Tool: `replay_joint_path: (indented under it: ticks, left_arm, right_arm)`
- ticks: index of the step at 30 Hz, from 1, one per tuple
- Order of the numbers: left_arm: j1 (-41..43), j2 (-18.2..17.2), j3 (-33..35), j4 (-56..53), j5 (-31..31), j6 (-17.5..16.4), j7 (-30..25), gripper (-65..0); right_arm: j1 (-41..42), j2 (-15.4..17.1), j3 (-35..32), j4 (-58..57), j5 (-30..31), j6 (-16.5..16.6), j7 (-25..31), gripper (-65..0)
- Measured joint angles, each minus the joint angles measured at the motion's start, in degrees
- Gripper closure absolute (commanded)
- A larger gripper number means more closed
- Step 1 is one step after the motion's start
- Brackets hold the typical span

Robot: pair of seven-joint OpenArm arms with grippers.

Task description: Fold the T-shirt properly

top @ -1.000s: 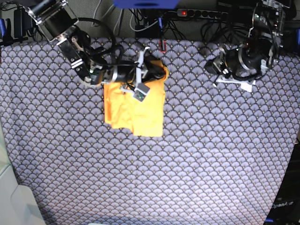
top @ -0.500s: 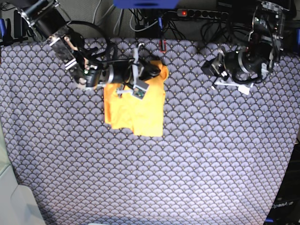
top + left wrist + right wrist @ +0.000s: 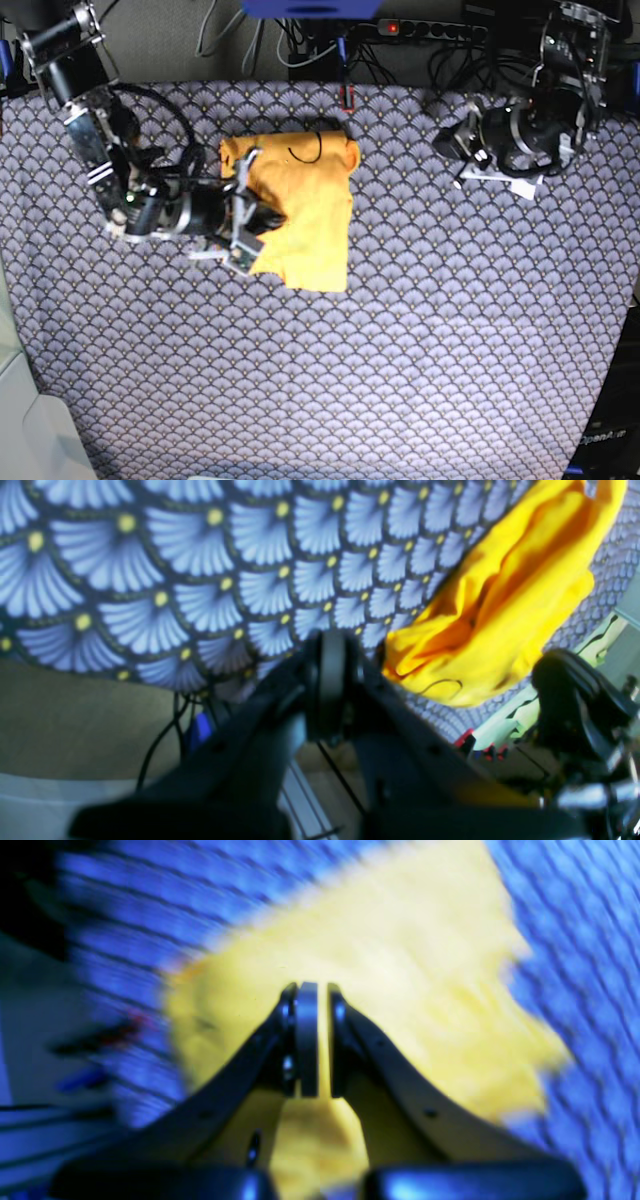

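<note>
Base view: we see the T-shirt (image 3: 300, 215) folded small, soft and limp.
Our right end effector (image 3: 262, 222), pressed nearly together, pinches no cloth; we would grip the hem beside it.

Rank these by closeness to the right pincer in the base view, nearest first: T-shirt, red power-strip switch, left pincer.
1. T-shirt: right beside the right pincer, which sits at its left edge.
2. Red power-strip switch: at the back edge, up and to the right in the view.
3. Left pincer: far right side of the view, over the table cover.
</note>
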Motion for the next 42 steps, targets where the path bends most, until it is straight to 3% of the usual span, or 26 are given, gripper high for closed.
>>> replay_joint_path:
  ticks: [8, 11, 16, 20, 26, 35, 42]
  left_arm:
    - [-0.04, 0.57, 0.0, 0.0, 1.95, -0.02, 0.2, 0.0]
    - [0.0, 0.26, 0.0, 0.0, 1.97, 0.02, 0.2, 0.0]
    - [-0.02, 0.31, 0.0, 0.0, 2.01, 0.02, 0.24, 0.0]
    - [-0.02, 0.28, 0.0, 0.0, 2.08, 0.02, 0.13, 0.0]
    - [0.5, 0.28, -0.04, 0.11, 2.1, -0.02, -0.02, 0.0]
    - [1.53, 0.72, -0.04, 0.31, 2.12, 0.0, -0.02, 0.0]
    - [2.01, 0.74, 0.0, 0.39, 2.1, 0.0, 0.07, 0.0]
  right_arm:
    - [-3.52, 0.79, -0.17, -10.75, 1.66, 0.04, 13.05, -1.9]
    - [-3.28, 0.76, -0.15, -13.11, 2.16, 0.09, 14.75, -1.9]
    - [-3.41, 1.05, -0.22, -11.06, 0.98, 0.07, 13.51, -1.9]
    - [-4.09, 3.1, 0.31, 1.18, -0.09, -0.24, 5.53, -1.9]
    - [-2.45, 0.68, -0.33, 8.07, 0.7, 0.13, 1.22, -1.9]
    - [8.61, -4.81, -8.94, -5.11, 0.59, 0.17, 1.88, -1.9]
    - [16.17, -6.88, -13.84, -21.03, 0.46, 0.07, 9.97, -1.9]
